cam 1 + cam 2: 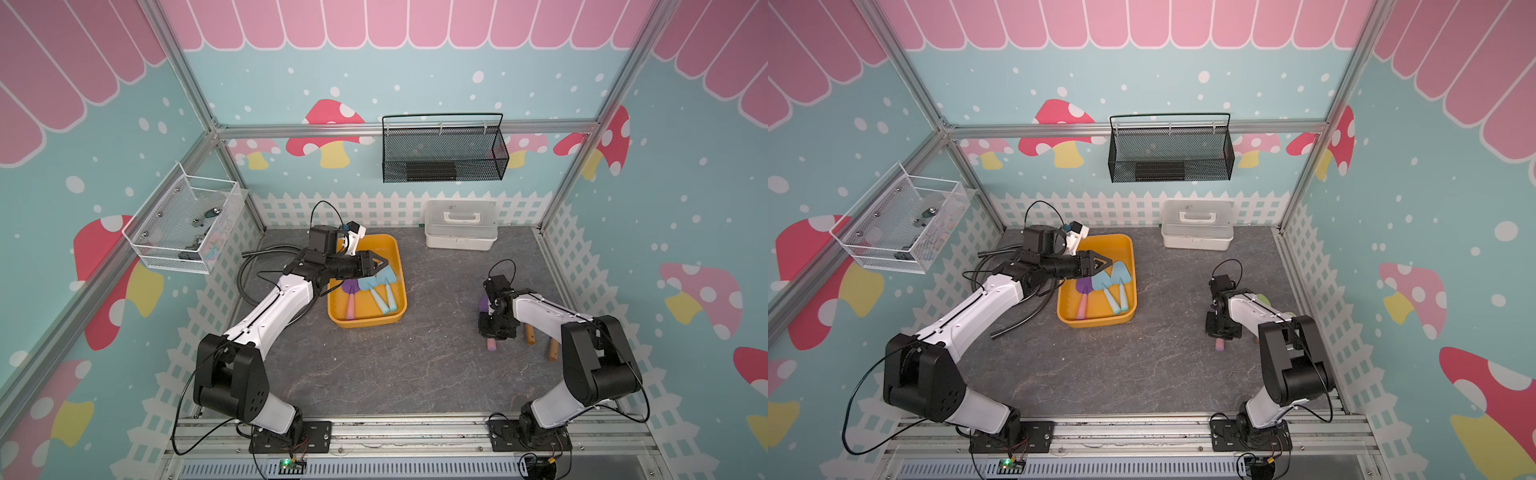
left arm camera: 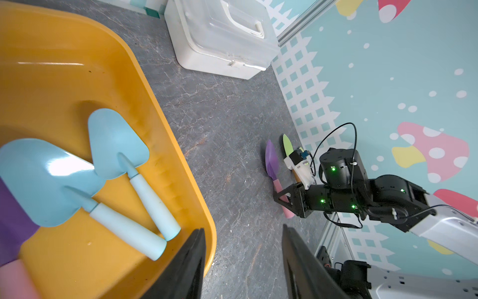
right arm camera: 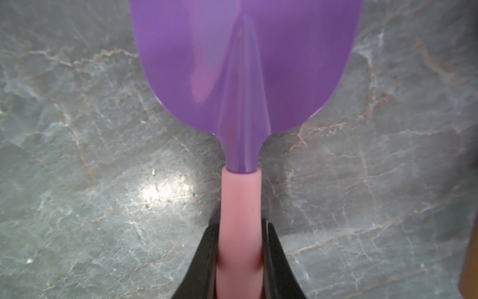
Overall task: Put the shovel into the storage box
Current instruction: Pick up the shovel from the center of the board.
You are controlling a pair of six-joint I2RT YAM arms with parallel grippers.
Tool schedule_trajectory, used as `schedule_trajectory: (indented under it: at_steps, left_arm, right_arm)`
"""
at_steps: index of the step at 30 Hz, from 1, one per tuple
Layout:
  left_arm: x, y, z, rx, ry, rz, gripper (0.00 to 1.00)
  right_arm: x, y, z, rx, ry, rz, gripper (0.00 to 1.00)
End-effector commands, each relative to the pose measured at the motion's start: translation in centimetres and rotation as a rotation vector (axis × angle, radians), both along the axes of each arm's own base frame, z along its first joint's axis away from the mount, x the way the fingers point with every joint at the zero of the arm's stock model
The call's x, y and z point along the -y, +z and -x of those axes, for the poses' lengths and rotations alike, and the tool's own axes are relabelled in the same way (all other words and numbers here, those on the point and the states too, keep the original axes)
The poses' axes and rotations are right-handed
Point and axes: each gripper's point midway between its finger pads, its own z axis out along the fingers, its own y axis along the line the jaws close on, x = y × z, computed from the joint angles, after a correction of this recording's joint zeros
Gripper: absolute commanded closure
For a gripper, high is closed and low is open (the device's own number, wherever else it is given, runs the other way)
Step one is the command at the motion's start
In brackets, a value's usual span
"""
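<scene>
Where right tool [image 3: 239,233] clamps, shovel [image 3: 243,77] handle between

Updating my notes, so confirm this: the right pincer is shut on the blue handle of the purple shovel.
Wrong colour: the handle is pink, not blue. The right wrist view shows the right pincer shut on the pink handle of the purple shovel.

I have the white left arm [image 1: 266,307] reaching forward, black left gripper [image 1: 381,265] half parted. The right arm [image 1: 540,311] folds downward, right gripper [image 3: 239,240] pinched tight on the pink handle of a purple plastic shovel [image 3: 243,64].
</scene>
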Motion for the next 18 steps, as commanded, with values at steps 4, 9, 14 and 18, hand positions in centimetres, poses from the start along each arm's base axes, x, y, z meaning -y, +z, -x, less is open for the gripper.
schedule_trajectory:
  at_steps: [4,9,14,18]
  left_arm:
    - [2.1,0.5,0.8,0.009,-0.069,0.129,0.45]
    - [4.8,-1.3,1.7,-0.032,-0.128,0.13,0.45]
    - [8.5,-2.5,2.8,-0.071,-0.192,0.153,0.47]
    - [10.2,-3.1,3.0,-0.08,-0.207,0.158,0.48]
  right_arm:
    - [-1.7,2.7,3.1,-0.034,0.082,-0.074,1.0]
    - [-4.7,7.6,3.2,0.036,0.188,-0.082,1.0]
    - [-8.4,11.3,2.7,0.09,0.287,-0.097,1.0]
    - [-10.8,13.7,2.0,0.14,0.336,-0.119,1.0]
